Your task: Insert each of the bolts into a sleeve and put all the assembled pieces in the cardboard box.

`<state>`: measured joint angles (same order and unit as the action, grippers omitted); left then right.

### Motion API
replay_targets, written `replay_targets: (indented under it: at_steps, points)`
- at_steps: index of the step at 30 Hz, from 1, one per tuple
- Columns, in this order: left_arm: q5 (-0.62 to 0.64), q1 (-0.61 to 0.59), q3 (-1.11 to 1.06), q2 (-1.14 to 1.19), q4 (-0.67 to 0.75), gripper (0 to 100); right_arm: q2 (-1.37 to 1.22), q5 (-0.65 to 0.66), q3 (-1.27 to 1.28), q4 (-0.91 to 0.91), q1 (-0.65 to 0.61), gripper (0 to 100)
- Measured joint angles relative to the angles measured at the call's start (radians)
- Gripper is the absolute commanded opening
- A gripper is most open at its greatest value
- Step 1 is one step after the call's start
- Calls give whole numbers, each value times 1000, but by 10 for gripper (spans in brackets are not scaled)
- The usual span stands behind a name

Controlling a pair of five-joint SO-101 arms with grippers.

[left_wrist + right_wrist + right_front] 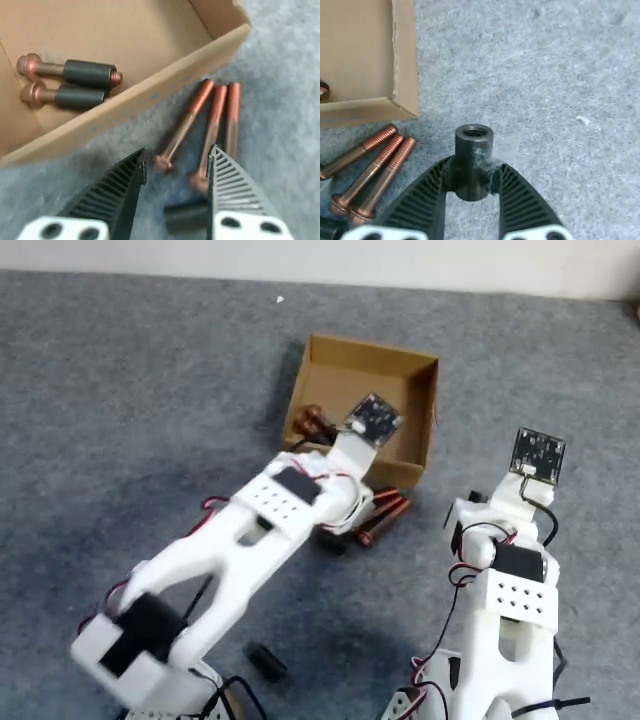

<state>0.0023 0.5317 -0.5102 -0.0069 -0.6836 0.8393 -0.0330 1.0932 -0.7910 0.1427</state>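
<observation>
- Right tool (pixel 472 166): its fingers pinch a dark sleeve (pixel 474 145) by the lower half. The sleeve stands upright with its open bore facing up, above the grey worktop (pixel 545 75).
- Left tool (pixel 178 150): its fingers are spread wide and hold nothing. It hangs over the heads of three loose bolts (pixel 214 120).
- One finger (pixel 227 175) overlaps the middle bolt's head. Whether it touches cannot be told.
- A second sleeve (pixel 185 217) lies on its side between the left tool's fingers, near their base and just beside the bolt heads.
- The three copper bolts (pixel 370 170) lie side by side on the worktop, nearly parallel. Their threaded ends point at the box (pixel 150 95) and lie just beside its near wall.
- In the box, two assembled pieces (pixel 75 72) lie side by side on the floor, near a side wall. Each is a bolt with a sleeve on its shank.
- In the high view the bolts (pixel 385 510) lie outside the box's (pixel 420 430) near corner, between the two arms.
- A third sleeve (pixel 267 661) lies alone on the worktop, well apart from the box, near the left arm's base.
- There is open worktop around the right tool on the side away from the box. The box's near wall hems the left tool's front.
</observation>
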Motion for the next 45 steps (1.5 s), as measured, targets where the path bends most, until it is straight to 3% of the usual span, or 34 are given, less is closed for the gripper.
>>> replay_targets:
  at_steps: [11,19,27,38,45]
  points:
    - [3,78,227,313,-2,210,0,0,0,0,0,5]
    - [2,78,387,417,-284,210,0,0,0,0,0,5]
    - [-2,17,419,428,-391,52,0,0,0,0,0,5]
    - [-5,-28,448,423,-508,49,0,0,0,0,0,5]
    - [-38,-149,371,316,-552,53,0,0,0,0,0,5]
